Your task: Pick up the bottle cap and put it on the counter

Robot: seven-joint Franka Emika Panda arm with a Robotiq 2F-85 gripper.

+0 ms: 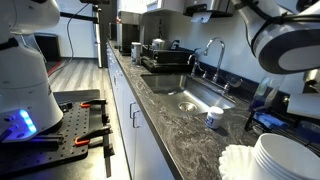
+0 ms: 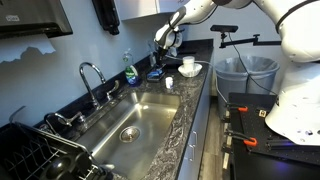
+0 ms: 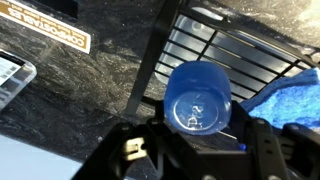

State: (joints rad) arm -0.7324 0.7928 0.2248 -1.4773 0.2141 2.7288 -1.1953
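In the wrist view the dark blue bottle cap (image 3: 198,97) sits between my gripper's (image 3: 200,128) two black fingers, closed end toward the camera. The gripper is shut on it and holds it above a black wire dish rack (image 3: 215,45) and the edge of the dark speckled counter (image 3: 70,85). In an exterior view the gripper (image 2: 165,45) hangs over the far end of the counter (image 2: 185,125), above a blue cloth (image 2: 158,74). The cap itself is too small to make out in both exterior views.
A small white cup (image 2: 188,64) stands in a fluted bowl near the gripper and also shows in the other exterior view (image 1: 214,117). The steel sink (image 2: 135,118) with faucet (image 2: 90,75), a green bottle (image 2: 130,72), stacked white containers (image 1: 285,155) and the black robot table (image 1: 75,125) are around.
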